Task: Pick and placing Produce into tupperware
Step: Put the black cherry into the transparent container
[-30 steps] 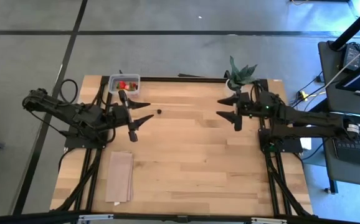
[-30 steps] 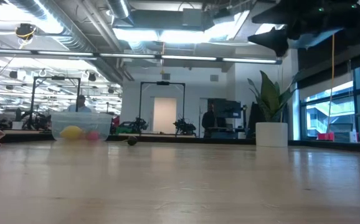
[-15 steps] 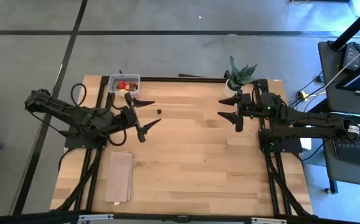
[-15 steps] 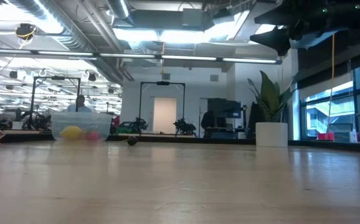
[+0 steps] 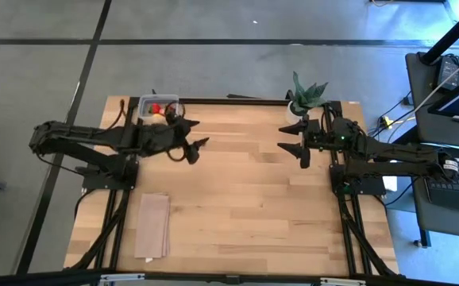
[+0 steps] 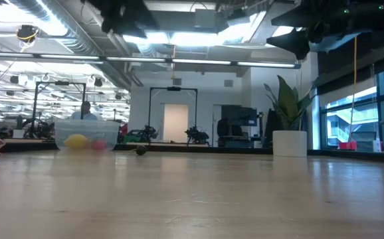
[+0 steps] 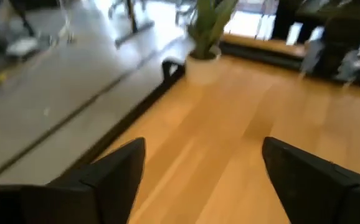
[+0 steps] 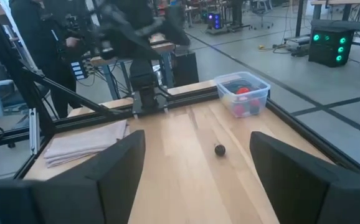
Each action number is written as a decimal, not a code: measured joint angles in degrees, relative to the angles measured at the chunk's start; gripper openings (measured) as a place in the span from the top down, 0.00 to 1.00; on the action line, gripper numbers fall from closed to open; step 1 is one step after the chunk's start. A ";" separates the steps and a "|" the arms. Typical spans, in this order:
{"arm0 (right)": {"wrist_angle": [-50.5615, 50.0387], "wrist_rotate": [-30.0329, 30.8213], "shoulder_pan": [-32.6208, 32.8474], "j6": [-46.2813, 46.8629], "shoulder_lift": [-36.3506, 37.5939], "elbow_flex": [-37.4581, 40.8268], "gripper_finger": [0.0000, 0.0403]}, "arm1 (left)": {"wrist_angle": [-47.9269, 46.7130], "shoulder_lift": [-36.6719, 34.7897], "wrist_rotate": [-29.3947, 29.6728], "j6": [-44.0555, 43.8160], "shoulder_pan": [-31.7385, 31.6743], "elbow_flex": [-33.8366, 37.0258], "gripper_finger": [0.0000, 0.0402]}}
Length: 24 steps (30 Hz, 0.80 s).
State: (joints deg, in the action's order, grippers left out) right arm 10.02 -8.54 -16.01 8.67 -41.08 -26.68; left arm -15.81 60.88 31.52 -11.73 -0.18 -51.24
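Left gripper (image 5: 191, 141) has swung over 1 dark berry (image 8: 220, 150) | fingers spread wide, empty | next: lower, pinch it | tupperware (image 5: 157, 107) close behind.

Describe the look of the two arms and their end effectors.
Both arms are dark, nearly black, built of jointed segments with black cables looping along them. The left end effector and the right end effector each carry two flat, tapering, pointed black fingers. The right arm shows a small green light near its wrist. No other markings are legible.
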 joint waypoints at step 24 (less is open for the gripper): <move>-0.04 0.00 0.00 0.09 -0.02 0.00 0.28 | -10.32 20.84 -22.12 9.93 -19.56 0.00 0.22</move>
State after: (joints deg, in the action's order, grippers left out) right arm 9.98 -8.54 -16.01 8.75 -41.10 -26.68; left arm -26.13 81.71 9.40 -1.80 -19.74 -51.24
